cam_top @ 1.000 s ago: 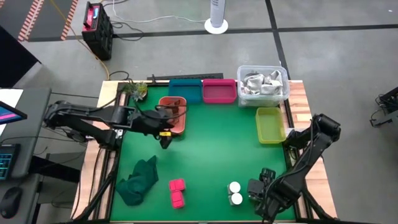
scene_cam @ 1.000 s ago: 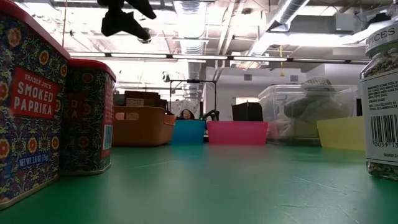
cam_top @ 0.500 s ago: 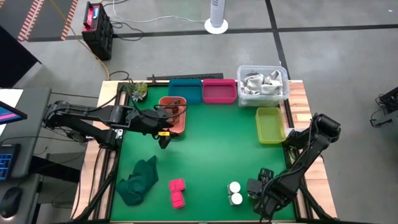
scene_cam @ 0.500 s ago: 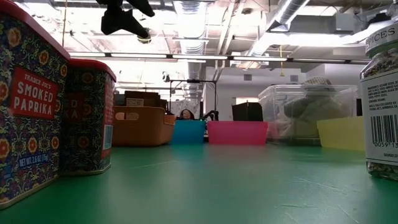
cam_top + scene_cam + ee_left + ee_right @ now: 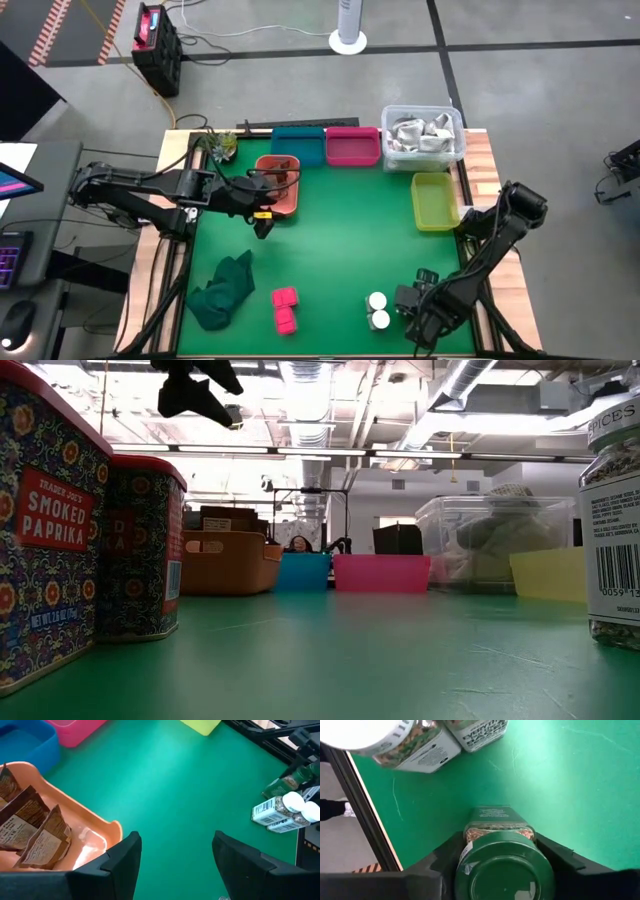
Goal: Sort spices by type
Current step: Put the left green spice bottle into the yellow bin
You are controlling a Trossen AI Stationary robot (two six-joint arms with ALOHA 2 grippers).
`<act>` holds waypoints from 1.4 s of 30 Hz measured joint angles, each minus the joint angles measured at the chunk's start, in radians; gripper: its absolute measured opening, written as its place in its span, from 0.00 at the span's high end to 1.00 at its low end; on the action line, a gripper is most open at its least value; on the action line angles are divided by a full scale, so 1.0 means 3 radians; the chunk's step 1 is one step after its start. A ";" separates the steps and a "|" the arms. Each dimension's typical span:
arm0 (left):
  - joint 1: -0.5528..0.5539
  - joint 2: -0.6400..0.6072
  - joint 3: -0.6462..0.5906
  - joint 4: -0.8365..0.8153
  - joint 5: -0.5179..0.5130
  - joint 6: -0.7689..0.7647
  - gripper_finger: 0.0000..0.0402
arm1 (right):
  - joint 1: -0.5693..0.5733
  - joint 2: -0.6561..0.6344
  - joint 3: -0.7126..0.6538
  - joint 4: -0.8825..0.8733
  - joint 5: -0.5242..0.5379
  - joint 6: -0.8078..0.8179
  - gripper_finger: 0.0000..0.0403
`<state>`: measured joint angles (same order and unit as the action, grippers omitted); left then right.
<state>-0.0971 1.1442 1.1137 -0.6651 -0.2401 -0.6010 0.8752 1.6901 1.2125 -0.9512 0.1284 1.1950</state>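
My right gripper (image 5: pixel 408 300) is at the table's near right corner, shut on a greenish round jar with a green lid (image 5: pixel 503 870); only this one greenish jar shows. Two white-topped jars (image 5: pixel 378 311) stand just to its left. Two magenta boxes (image 5: pixel 285 310) stand near the near edge, marked smoked paprika in the low view (image 5: pixel 50 530). Reddish-brown pieces (image 5: pixel 32 832) lie in an orange bin (image 5: pixel 290 196). My left gripper (image 5: pixel 263 222) hovers open and empty by that bin's near edge. My right gripper has the greenish jar pinched between its two fingers (image 5: pixel 445 857), one on either side just below the green lid's rim (image 5: pixel 465 855). The fingers come from above, pointing down past the lid. Whether the jar's base is on the table is hidden by the jar and gripper.
Along the far edge stand a blue bin (image 5: pixel 298 145), a pink bin (image 5: pixel 352 146) and a clear bin of shiny packets (image 5: pixel 422 135). A yellow-green bin (image 5: pixel 435 200) sits at the right edge. A dark green cloth (image 5: pixel 225 290) lies crumpled at near left. The table's middle is bare green mat.
My right gripper has come down a little and closed on the greenish jar.
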 joint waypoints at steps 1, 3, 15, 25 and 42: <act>0.0000 0.0000 0.0000 0.0000 0.0000 0.0000 0.42 | -0.0009 0.0000 0.0000 0.0000 -0.0001 -0.0001 0.45; 0.0000 0.0000 0.0000 0.0000 0.0000 0.0000 0.42 | -0.0028 0.0000 0.0000 -0.0002 -0.0001 -0.0009 0.45; 0.0050 -0.0140 0.0000 -0.0015 -0.0042 0.0043 0.42 | -0.0142 -0.0103 -0.0004 -0.0516 0.0000 0.0113 0.45; 0.0072 -0.0524 0.0000 -0.0206 -0.0039 0.0476 0.42 | -0.0806 -0.0639 -0.0003 -0.1149 0.0005 0.0503 0.45; 0.0070 -0.0493 -0.0001 0.0055 -0.0029 0.0864 0.42 | -0.2411 -0.1975 -0.0045 -0.2050 0.0507 0.0544 0.44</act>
<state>-0.0761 0.9962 1.1134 -0.6487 -0.2489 -0.3418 0.1519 1.0977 1.1990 -1.5661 0.2805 1.3583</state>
